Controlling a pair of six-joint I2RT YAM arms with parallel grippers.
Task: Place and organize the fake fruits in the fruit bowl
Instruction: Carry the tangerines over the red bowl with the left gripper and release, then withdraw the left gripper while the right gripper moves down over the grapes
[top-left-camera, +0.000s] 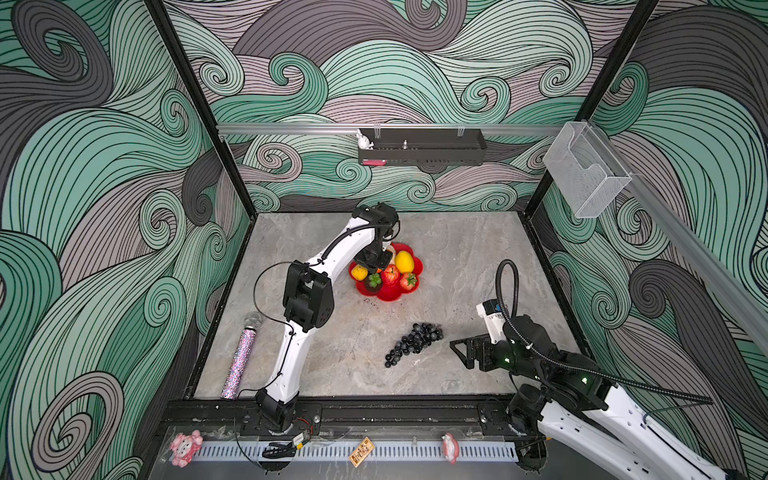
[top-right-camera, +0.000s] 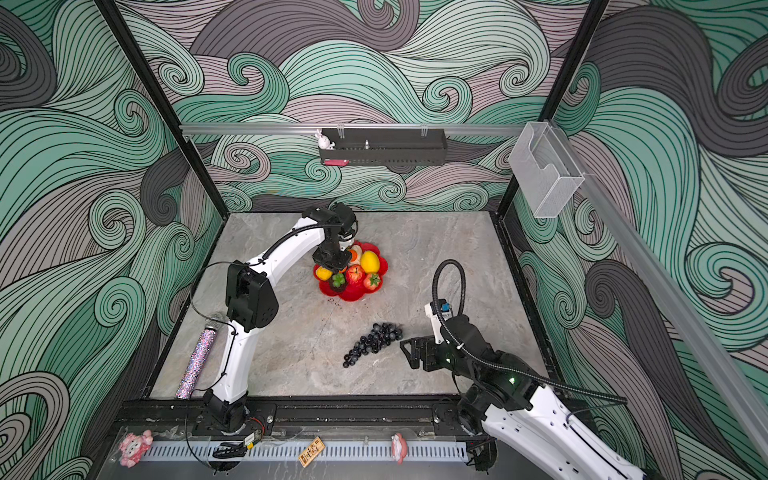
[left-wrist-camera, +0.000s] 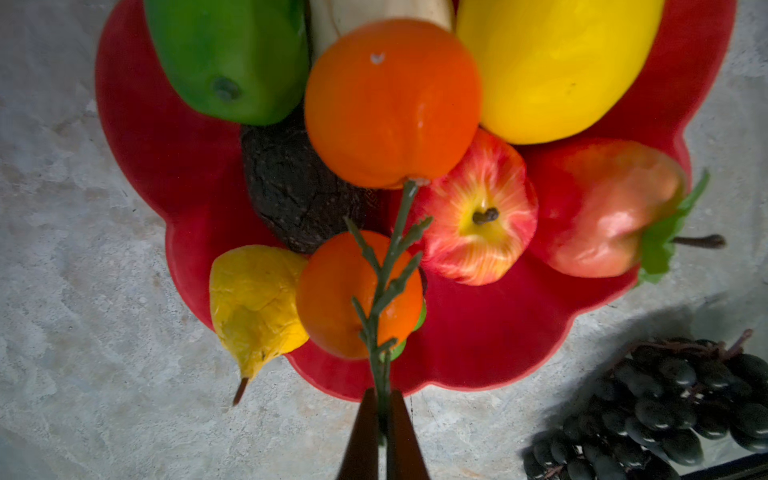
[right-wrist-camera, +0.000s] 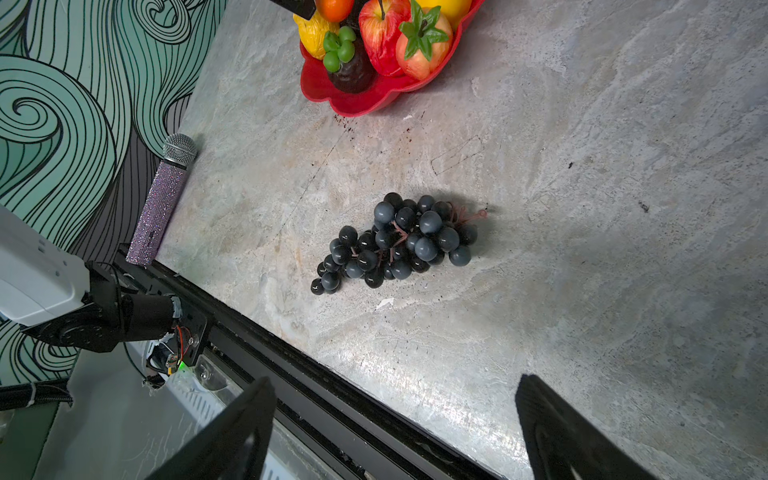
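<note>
One green sprig (left-wrist-camera: 380, 365) is pinched by the left gripper (left-wrist-camera: 382, 395) over the fruit bowl (left-wrist-camera: 478, 345). Right gripper (right-wrist-camera: 395, 390) gapes empty.

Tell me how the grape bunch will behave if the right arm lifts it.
The grape bunch likely flops and dangles: berries sit on thin stems. Glossy round berries may slip; the stem end looks easier to pinch.

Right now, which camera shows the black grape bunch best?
The right wrist view: the whole grape bunch lies unobstructed mid-frame. Both top views show it whole but small; the left wrist view catches only part, at the edge.
</note>
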